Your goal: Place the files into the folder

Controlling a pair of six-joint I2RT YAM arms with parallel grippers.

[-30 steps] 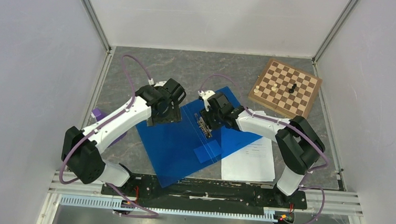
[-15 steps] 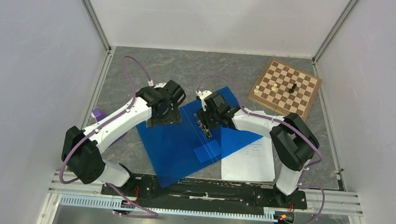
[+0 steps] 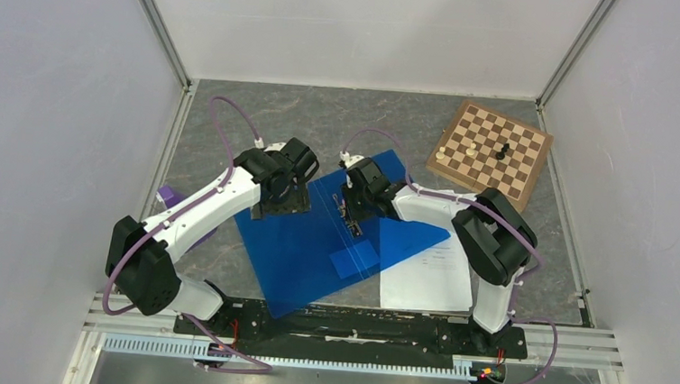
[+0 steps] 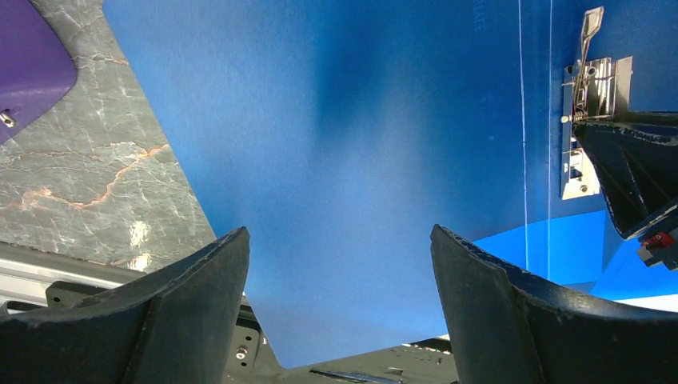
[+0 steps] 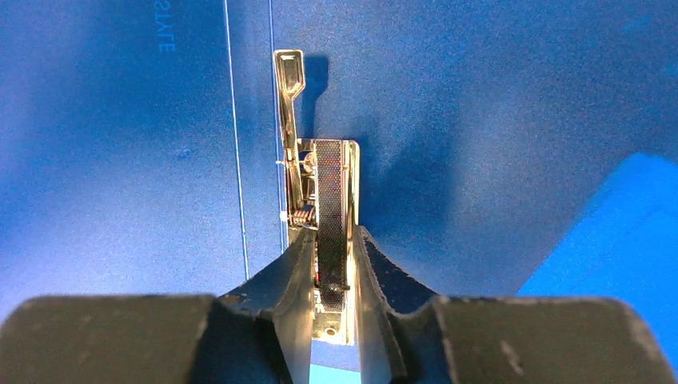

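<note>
Finds the folder [image 3: 305, 253] spread open and flat in the middle of the grey surface [image 3: 323, 119]. Clamps the right pincer [image 5: 332, 240] tight on the metal clip [image 5: 328, 168] along its spine. Holds the left pincer [image 4: 340, 264] released, jaws wide, over the folder's left panel. Leaves the files [image 3: 429, 284] on the surface at the near right, partly under the folder's right flap.

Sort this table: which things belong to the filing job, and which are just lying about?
Job: blue folder, lying open; its metal clip, between the right gripper fingers; white files, partly under the folder.
Lying about: chessboard with a few pieces; purple object by the left arm.
</note>
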